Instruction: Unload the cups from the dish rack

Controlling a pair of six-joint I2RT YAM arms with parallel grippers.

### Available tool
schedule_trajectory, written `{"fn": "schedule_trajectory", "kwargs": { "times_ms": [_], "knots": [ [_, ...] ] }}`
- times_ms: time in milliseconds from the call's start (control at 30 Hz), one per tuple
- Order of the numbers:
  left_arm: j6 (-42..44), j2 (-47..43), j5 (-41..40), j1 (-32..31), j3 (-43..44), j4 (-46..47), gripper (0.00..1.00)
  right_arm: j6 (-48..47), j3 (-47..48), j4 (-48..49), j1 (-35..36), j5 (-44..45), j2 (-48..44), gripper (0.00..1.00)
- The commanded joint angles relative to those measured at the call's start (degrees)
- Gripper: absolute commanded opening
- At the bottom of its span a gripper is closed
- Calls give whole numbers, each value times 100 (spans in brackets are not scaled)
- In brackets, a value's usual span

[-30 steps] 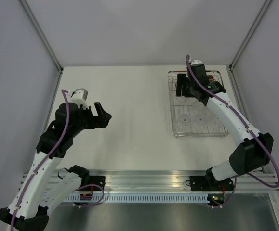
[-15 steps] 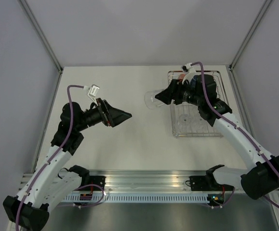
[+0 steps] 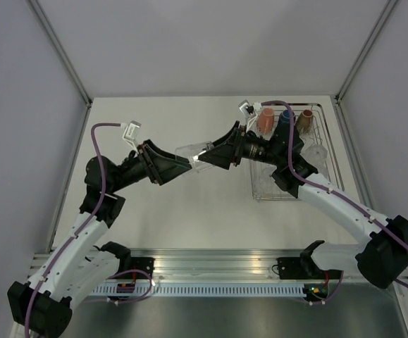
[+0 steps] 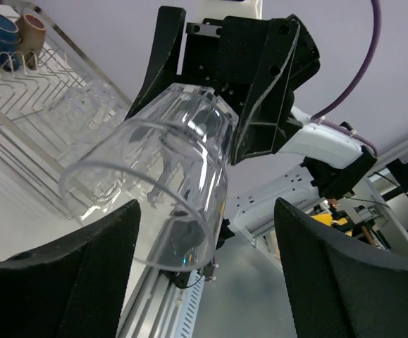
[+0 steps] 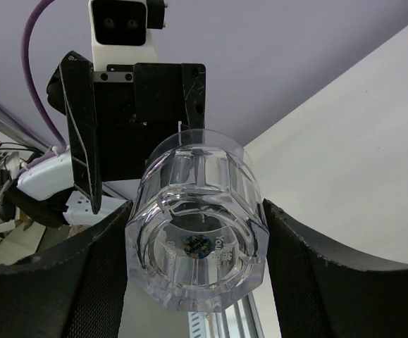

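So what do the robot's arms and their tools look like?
Both arms, left and right, have white link shells with black joints, and a purple cable runs along each. Each tool, left and right, is black with two broad wedge-shaped fingers and a small white camera housing at the wrist.

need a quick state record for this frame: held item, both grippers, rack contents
held item: clear glass tumbler, midair on its side, left of the silver wire dish rack
right gripper: shut on tumbler base
left gripper: open, facing tumbler mouth
rack contents: salmon-orange mug, dark blue mug, brown mug at far end; other clear glasses
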Motion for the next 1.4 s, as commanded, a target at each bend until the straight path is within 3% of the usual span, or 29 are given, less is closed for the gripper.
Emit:
{"fn": "schedule_trajectory", "kwargs": {
  "times_ms": [0,33,67,133,233,267,333,400,433,467,500,567,633,767,800,933,1233,1367],
  "knots": [
    [-340,19,301,-17,27,821,74,152,200,806,142,-97,124,29],
    [-366,19,310,-17,27,849,68,178,218,832,169,-71,159,29],
    [-384,10,327,-8,18,884,53,204,218,885,204,-88,186,29],
    [-419,-7,363,-8,-26,990,39,344,218,1104,222,-132,256,29],
    [-437,19,389,-8,-35,972,5,433,218,1298,239,-185,326,29],
    [-428,19,398,-8,-35,963,2,433,226,1307,239,-185,335,30],
    [-411,19,389,-8,-35,946,2,424,227,1333,239,-194,362,31],
    [-349,1,319,-8,0,885,2,380,200,1368,248,-168,336,40],
    [-297,-16,275,-17,26,702,2,354,174,1360,231,-124,309,48],
    [-140,-25,144,-8,105,560,2,206,165,1151,222,-54,274,71],
    [-16,-51,56,-17,167,359,2,65,182,949,196,130,204,82],
    [413,-60,-303,-8,368,-334,2,-233,305,92,55,376,107,98],
    [739,-78,-611,-8,536,-827,2,-787,419,-640,-155,1015,-77,98],
    [1679,62,-1937,-17,1184,-2695,2,-1596,718,-2554,-499,2309,-437,98],
    [1803,167,-2610,-8,1326,-3067,2,-1832,754,-2777,-551,2537,-577,98],
    [2322,1289,-4256,1,2387,-4326,2,-2211,824,-3727,-675,3505,-973,98],
    [2814,3638,-5314,456,4619,-5838,2,-2379,648,-4448,-692,4578,-1791,98],
    [3131,4789,-5333,887,5501,-6331,2,-2493,657,-4766,-692,4798,-1932,98]
  ]
}}
